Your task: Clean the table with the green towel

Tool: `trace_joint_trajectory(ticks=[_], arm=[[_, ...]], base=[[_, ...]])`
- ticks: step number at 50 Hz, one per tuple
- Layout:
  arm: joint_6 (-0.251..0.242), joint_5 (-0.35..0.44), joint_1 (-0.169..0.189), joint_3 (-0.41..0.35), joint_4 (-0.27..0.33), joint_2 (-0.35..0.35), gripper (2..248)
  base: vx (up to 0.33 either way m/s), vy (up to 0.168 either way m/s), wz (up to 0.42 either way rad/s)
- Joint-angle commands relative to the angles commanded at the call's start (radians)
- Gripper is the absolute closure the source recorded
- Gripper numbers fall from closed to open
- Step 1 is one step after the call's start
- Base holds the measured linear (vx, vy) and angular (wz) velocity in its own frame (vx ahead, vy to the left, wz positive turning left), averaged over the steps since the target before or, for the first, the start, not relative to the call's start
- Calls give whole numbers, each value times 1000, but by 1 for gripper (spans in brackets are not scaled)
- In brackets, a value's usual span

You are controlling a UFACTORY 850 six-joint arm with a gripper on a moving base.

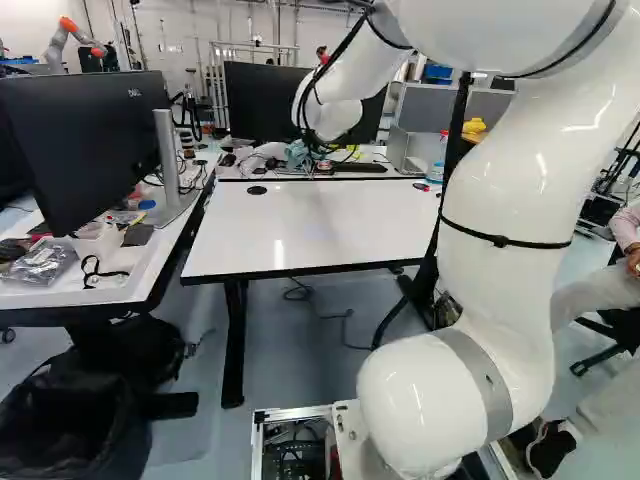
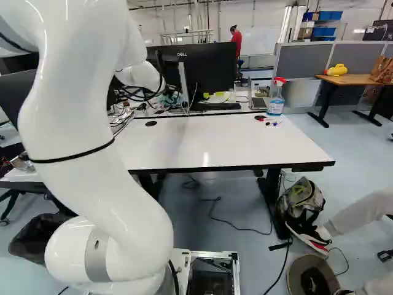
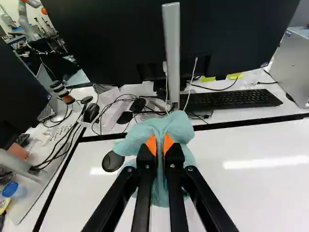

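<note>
Orange pads [image 3: 151, 145] press a crumpled green towel [image 3: 179, 128] from both sides: the black gripper [image 1: 308, 150] has it clenched between its two fingers. The cloth bunches up ahead of the fingertips and spreads out to either side and beneath them. It is over the far part of the white table [image 1: 310, 225], in front of a monitor stand [image 3: 172, 53]; whether its lower folds touch the tabletop I cannot tell.

Just beside the towel, a round dark disc [image 3: 112, 161] sits on the tabletop. Beyond the table's far edge, on the desk behind, are a black keyboard [image 3: 231, 100], a tangle of cables [image 3: 113, 102] and a large black monitor [image 3: 111, 38]. At the far corner of the table in the right base view, a spray bottle [image 2: 276, 98] with a red top stands upright, with a few markers [image 2: 268, 120] lying near it.

At the left of the left base view, a side desk [image 1: 90, 292] carries another monitor [image 1: 80, 140] and a clear plastic bag [image 1: 42, 264]. A backpack [image 2: 301, 200] rests on the floor by the table leg in the right base view
</note>
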State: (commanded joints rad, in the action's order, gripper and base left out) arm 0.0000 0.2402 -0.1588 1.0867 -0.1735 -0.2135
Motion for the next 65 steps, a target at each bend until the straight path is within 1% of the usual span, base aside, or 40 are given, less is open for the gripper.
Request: trace_joint_trajectory(ticks=[15, 37, 38, 42, 43, 47, 48, 53, 54, 58, 59, 63, 64, 65], arm=[[0, 0, -41, -6, 0, 6, 213], [0, 0, -42, -6, 0, 6, 213], [0, 0, -42, -6, 0, 6, 201], [0, 0, -42, -6, 0, 6, 201], [0, 0, -42, -6, 0, 6, 167], [0, 0, -42, -6, 0, 6, 167], [0, 0, -42, -6, 0, 6, 130], [0, 0, -42, -6, 0, 6, 130], [0, 0, -42, -6, 0, 6, 93], [0, 0, -42, -6, 0, 6, 93], [0, 0, -42, -6, 0, 6, 56], [0, 0, -42, -6, 0, 6, 56], [0, 0, -42, -6, 0, 6, 17], [0, 0, -42, -6, 0, 6, 17]], base=[[0, 0, 0], [0, 0, 0], [0, 0, 0], [0, 0, 0], [0, 0, 0], [0, 0, 0], [0, 0, 0], [0, 0, 0], [0, 0, 0], [0, 0, 0], [0, 0, 0], [0, 0, 0], [0, 0, 0], [0, 0, 0]])
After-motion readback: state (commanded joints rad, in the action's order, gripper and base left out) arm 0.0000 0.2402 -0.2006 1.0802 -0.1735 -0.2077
